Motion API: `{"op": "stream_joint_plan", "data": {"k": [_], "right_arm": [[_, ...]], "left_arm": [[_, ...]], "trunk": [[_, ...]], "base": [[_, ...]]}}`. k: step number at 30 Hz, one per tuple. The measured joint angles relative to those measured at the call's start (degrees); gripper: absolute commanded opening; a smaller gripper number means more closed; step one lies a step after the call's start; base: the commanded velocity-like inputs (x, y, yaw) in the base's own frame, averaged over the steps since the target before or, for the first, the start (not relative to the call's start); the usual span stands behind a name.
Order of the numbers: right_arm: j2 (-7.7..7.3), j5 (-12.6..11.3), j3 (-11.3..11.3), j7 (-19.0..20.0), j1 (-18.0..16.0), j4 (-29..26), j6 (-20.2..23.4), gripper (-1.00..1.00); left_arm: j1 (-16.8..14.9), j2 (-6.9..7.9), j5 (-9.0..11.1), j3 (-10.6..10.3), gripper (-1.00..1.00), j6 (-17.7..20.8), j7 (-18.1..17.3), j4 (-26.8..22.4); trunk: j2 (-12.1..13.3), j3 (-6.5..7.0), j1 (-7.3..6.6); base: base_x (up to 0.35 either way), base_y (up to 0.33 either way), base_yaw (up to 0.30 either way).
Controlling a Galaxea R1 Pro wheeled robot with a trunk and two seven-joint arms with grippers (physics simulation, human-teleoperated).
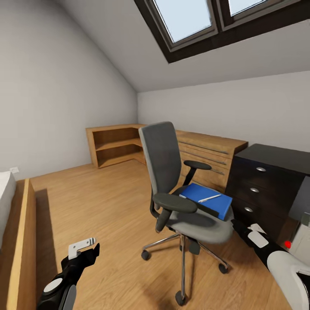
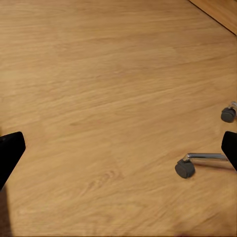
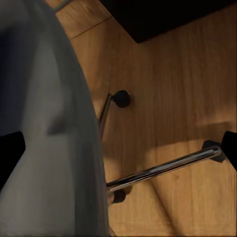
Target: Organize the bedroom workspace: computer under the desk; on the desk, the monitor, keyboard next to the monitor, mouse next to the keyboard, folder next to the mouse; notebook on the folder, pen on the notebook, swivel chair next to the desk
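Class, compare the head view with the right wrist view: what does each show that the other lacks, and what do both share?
Head view alone: the blue folder lying on the swivel chair seat with the white pen on it, the skylight, the black desk and the wood chest. Right wrist view alone: the top of the chair's grey seat seen close up. Both share the chair's chrome base legs, its castors and the wood floor.

Soft, even daylight falls from the skylight (image 1: 202,21); the swivel chair (image 1: 181,189) throws a faint shadow on the floor (image 1: 107,206). The head view bends at its edges; the right wrist view is dim and blurred.
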Motion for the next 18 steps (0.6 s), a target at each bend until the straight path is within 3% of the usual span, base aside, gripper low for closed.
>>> {"op": "stream_joint_plan", "data": {"k": [13, 18], "right_arm": [[0.11, -0.2, 0.5, -0.1, 0.0, 0.3, 0.0, 1.0], [0.15, 0.5, -0.2, -0.2, 0.0, 0.2, -0.1, 1.0]], "left_arm": [[0.0, 0.0, 0.0, 0.0, 1.0, 0.1, 0.0, 0.0], [0.0, 0.0, 0.0, 0.0, 1.0, 0.1, 0.0, 0.0]], "trunk": [[0.0, -0.01, 0.0], [0.0, -0.01, 0.0]], "base": [[-0.054, 0.0, 0.004], [0.0, 0.0, 0.174]]}}
